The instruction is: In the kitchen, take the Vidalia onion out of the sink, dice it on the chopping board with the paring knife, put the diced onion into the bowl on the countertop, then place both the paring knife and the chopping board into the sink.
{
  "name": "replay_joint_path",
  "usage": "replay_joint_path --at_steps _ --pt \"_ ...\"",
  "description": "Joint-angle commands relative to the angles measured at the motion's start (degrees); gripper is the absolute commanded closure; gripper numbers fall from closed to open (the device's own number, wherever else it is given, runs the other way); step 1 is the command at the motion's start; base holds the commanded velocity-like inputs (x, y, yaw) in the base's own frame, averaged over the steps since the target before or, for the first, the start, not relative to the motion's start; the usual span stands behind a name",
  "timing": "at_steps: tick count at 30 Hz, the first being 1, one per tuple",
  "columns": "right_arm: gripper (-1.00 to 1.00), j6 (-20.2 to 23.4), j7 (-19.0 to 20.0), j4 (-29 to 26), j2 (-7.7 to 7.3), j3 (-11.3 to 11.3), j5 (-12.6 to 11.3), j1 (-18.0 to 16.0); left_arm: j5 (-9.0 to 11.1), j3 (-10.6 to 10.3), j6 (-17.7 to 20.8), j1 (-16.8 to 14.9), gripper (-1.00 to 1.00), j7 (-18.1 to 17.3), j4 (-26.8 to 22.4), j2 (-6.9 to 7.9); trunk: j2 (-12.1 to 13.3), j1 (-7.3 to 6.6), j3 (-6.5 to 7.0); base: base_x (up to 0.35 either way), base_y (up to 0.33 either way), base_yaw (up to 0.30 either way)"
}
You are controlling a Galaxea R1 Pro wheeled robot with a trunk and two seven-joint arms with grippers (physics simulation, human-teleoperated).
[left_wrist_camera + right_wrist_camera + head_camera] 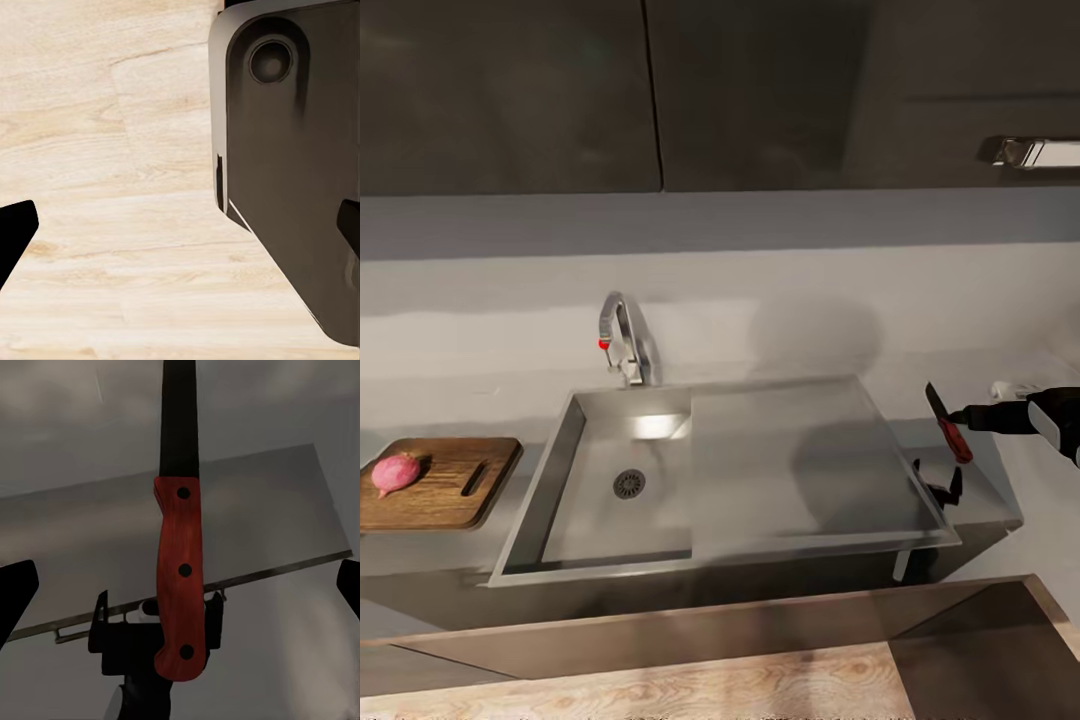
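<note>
Right jaws: spread wide around knife [180, 577] handle, right gripper [960, 415] at frame right
Left jaws: spread wide, left gripper [180, 225] over wood floor
Head view: onion [396, 472] on board [445, 482], left of sink [790, 450]

Right hand [957, 440] spread wide, left hand [180, 225] spread wide

The right arm [1050, 420] is seen as white casing joined to black links. Black fingertips [15, 232] are shown on the left end effector.
</note>
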Motion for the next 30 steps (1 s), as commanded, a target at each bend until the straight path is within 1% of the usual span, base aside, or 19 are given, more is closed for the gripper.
replay_joint_path --at_steps 1,6,13,30 --pt "-1.0 0.19 0.39 -0.06 -0.02 0.06 0.58 -0.03 0.57 -0.49 -0.42 -0.11 -1.0 0.01 0.26 -0.03 -0.11 0.03 -0.18 0.0 0.0 0.0" --pt "-1.0 -0.1 0.39 0.22 0.06 0.07 0.58 -0.03 0.57 -0.49 -0.43 -0.11 -1.0 0.01 0.26 -0.08 -0.11 0.03 -0.56 0.0 0.0 0.0" --pt "-1.0 -2.03 0.3 0.93 0.17 0.07 0.58 -0.03 0.57 -0.49 -0.4 -0.11 -1.0 0.01 0.26 -0.12 -0.11 0.03 -1.12 0.0 0.0 0.0" --pt "-1.0 -2.27 0.3 1.49 0.18 0.07 0.58 -0.03 0.57 -0.49 -0.42 -0.11 -1.0 0.01 0.26 -0.11 -0.11 0.03 -2.5 0.0 0.0 0.0"
